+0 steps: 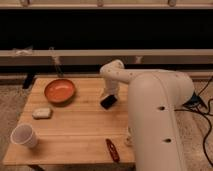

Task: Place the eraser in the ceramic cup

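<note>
Eraser (pixel 108 103) was the smallest thing in view, a black block beneath the end of the arm, well apart from the ceramic cup (pixel 23 135).

Largest was the robot's white arm (pixel 155 115), a thick rounded body filling the right side of the view and hiding the right edge of the wooden surface (pixel 75 131). From its upper part a slimmer link curved left and then bent down over the right-centre of the boards.

The surface, a pale slatted wooden top, stood on a speckled floor in front of a dark wall with light horizontal rails.

On its far left part lay the shallow orange bowl (pixel 60 91). The ceramic cup stood upright near the front left corner, its round rim open to the camera, with nothing to be seen in it. Between bowl and cup, closer to the left edge, lay a pale whitish pad (pixel 42 113). Near the front edge, just beside the arm's body, lay a dark red-brown elongated object (pixel 112 150), set at a slant.

The gripper (pixel 107 98) pointed downward at the arm's tip, right of the bowl. Its jaws were open above the eraser, which was tilted at a slant; whether it touched the boards could not be told.
</note>
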Controlling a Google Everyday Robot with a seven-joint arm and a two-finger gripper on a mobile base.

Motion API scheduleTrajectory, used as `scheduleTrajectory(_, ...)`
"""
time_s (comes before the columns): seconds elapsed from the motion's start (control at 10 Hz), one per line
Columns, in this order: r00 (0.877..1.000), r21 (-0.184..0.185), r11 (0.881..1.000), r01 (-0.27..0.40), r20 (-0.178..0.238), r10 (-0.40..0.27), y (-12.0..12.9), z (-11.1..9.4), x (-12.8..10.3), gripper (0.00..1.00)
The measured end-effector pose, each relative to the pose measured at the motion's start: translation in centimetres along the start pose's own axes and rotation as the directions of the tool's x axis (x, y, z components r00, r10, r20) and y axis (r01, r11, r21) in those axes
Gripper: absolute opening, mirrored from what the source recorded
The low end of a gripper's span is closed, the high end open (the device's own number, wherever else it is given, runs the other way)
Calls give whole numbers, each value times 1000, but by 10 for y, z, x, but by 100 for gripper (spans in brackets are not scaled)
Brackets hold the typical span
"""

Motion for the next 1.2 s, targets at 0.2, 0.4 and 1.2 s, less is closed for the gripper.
scheduleTrajectory(0.2, 1000, -9, 1000, -6, -4, 6, -1, 12, -10, 80)
scheduleTrajectory(0.4, 1000, -10, 1000, -4, -8, 4, -1, 19, -15, 80)
scheduleTrajectory(1.2, 988, -123, 982, 146, 63, -139, 13, -21, -3, 6)
